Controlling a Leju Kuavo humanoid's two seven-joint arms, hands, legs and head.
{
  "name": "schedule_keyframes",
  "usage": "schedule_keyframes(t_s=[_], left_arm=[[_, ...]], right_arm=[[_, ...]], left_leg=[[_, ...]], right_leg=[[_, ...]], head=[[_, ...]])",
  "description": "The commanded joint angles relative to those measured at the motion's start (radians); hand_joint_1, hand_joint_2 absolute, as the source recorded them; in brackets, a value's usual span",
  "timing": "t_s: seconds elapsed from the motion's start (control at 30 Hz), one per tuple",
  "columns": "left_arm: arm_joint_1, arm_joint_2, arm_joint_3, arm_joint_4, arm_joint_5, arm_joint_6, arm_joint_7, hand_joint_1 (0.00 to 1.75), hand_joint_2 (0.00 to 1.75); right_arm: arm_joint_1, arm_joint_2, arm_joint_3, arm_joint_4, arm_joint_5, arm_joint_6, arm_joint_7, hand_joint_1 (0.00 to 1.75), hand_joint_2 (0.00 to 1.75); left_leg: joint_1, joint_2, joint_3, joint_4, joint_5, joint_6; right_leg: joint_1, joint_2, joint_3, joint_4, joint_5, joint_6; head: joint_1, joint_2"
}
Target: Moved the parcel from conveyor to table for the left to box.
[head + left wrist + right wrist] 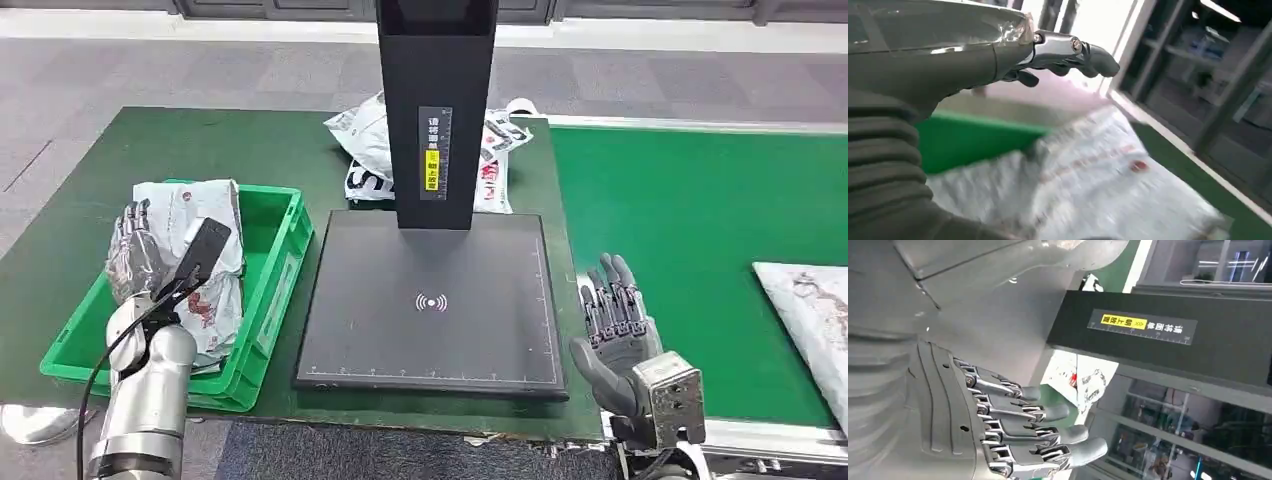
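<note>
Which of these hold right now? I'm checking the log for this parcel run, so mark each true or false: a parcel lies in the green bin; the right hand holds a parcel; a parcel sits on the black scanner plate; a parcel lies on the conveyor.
1. A parcel lies in the green bin: true.
2. The right hand holds a parcel: false, it is open and holds nothing.
3. A parcel sits on the black scanner plate: false, the plate is bare.
4. A parcel lies on the conveyor: true, at its right side.
</note>
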Motion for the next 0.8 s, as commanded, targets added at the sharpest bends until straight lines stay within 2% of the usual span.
schedule_keyframes(t_s=[0.03, 0.07, 0.1, 0.13, 0.23, 0.27, 0.3, 0.57, 0.6, 0.7, 0.77, 0.8], left_arm=[[-0.012, -0.002, -0.043, -0.011, 0.177, -0.005, -0.084, 0.0, 0.0], [-0.012, -0.007, -0.037, -0.018, 0.215, 0.0, -0.105, 0.0, 0.0], [-0.014, -0.018, -0.029, -0.033, 0.327, -0.007, -0.182, 0.0, 0.0], [-0.012, -0.042, -0.013, -0.08, 0.614, -0.07, -0.34, 0.0, 1.75], [0.041, -0.06, -0.063, -0.204, 0.97, -0.219, -0.418, 0.0, 1.75], [0.061, -0.067, -0.085, -0.234, 1.032, -0.245, -0.426, 0.0, 1.75], [0.081, -0.074, -0.109, -0.261, 1.056, -0.253, -0.432, 0.0, 1.75], [0.08, -0.064, -0.117, -0.25, 1.063, -0.241, -0.435, 0.0, 1.75], [0.084, -0.07, -0.118, -0.254, 1.125, -0.296, -0.458, 0.0, 1.75], [0.181, -0.124, -0.218, -0.336, 1.146, -0.402, -0.482, 0.0, 1.75], [0.255, -0.142, -0.29, -0.386, 1.152, -0.431, -0.495, 0.0, 1.75], [0.275, -0.141, -0.316, -0.396, 1.148, -0.423, -0.506, 0.0, 1.75]], right_arm=[[-0.036, -0.039, -0.043, 0.086, -0.008, -0.005, 0.003, 0.0, 1.75], [-0.037, -0.039, -0.044, 0.086, -0.009, -0.007, 0.003, 0.0, 1.75], [-0.04, -0.042, -0.047, 0.09, -0.01, -0.009, 0.005, 0.0, 1.75], [-0.066, -0.048, -0.072, 0.12, -0.002, -0.029, 0.024, 0.0, 1.75], [-0.17, -0.08, -0.149, 0.24, 0.089, -0.096, 0.075, 0.0, 1.75], [-0.205, -0.098, -0.171, 0.284, 0.177, -0.135, 0.1, 0.0, 1.75], [-0.239, -0.11, -0.204, 0.327, 0.196, -0.14, 0.105, 0.0, 1.75], [-0.232, -0.097, -0.214, 0.317, 0.203, -0.127, 0.098, 0.0, 1.75], [-0.246, -0.107, -0.219, 0.333, 0.269, -0.177, 0.129, 0.0, 1.75], [-0.368, -0.237, -0.299, 0.553, 0.473, -0.335, 0.251, 0.0, 1.75], [-0.451, -0.329, -0.316, 0.712, 0.627, -0.404, 0.34, 0.0, 1.75], [-0.49, -0.354, -0.33, 0.78, 0.643, -0.405, 0.345, 0.0, 1.75]], left_leg=[[0.002, -0.001, 0.001, -0.002, 0.001, 0.0], [0.001, -0.001, 0.001, -0.001, 0.0, 0.0], [0.001, -0.001, 0.002, -0.002, 0.001, 0.0], [0.002, -0.001, 0.001, -0.001, 0.0, 0.0], [0.002, 0.001, 0.001, -0.001, 0.0, 0.001], [0.002, 0.002, 0.001, -0.001, 0.0, 0.001], [0.001, 0.001, 0.001, -0.001, 0.0, 0.001], [0.0, 0.0, 0.001, 0.0, 0.001, 0.001], [0.0, -0.001, 0.001, 0.0, 0.001, 0.001], [0.0, 0.0, 0.002, -0.001, 0.001, 0.001], [0.0, 0.0, 0.002, 0.0, 0.001, 0.002], [-0.001, 0.001, 0.004, -0.002, 0.001, 0.003]], right_leg=[[0.002, -0.001, 0.002, -0.003, 0.001, -0.001], [0.001, -0.001, 0.002, -0.002, 0.0, 0.0], [0.001, -0.001, 0.003, -0.003, 0.001, -0.001], [0.002, -0.001, 0.002, -0.003, 0.001, 0.0], [0.002, 0.0, 0.002, -0.003, 0.002, 0.0], [0.002, 0.001, 0.002, -0.004, 0.002, 0.0], [0.001, 0.001, 0.002, -0.003, 0.002, 0.0], [0.0, -0.001, 0.002, -0.002, 0.002, 0.0], [0.0, -0.001, 0.002, -0.002, 0.002, 0.0], [0.001, -0.001, 0.004, -0.005, 0.003, 0.001], [0.001, 0.0, 0.003, -0.003, 0.002, 0.001], [0.0, 0.001, 0.006, -0.007, 0.004, 0.003]], head=[[0.0, 0.0], [0.0, 0.0], [0.0, 0.0], [0.0, 0.0], [0.0, 0.0], [0.0, 0.0], [0.0, 0.0], [0.0, 0.0], [0.0, 0.0], [0.0, 0.0], [0.0, 0.0], [0.0, 0.0]])
